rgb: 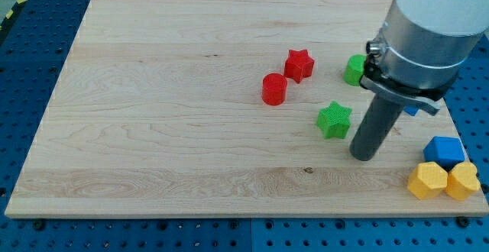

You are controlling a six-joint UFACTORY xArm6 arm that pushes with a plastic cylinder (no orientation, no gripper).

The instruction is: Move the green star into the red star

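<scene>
One push is called for: the green plastic star block (334, 120) sits on the pale wooden tabletop (153, 114), near and right of the red plastic star block (299, 65), clearly apart from it. My tip (364, 156), a plain rod with nothing to open or close, rests just right of and slightly nearer than the green star, not quite touching. I judge the line good: drive far-left through the star's centre, steadily, so it does not spin off toward the red cylinder (273, 89) or stray to the green block (354, 69) behind the rod.
</scene>
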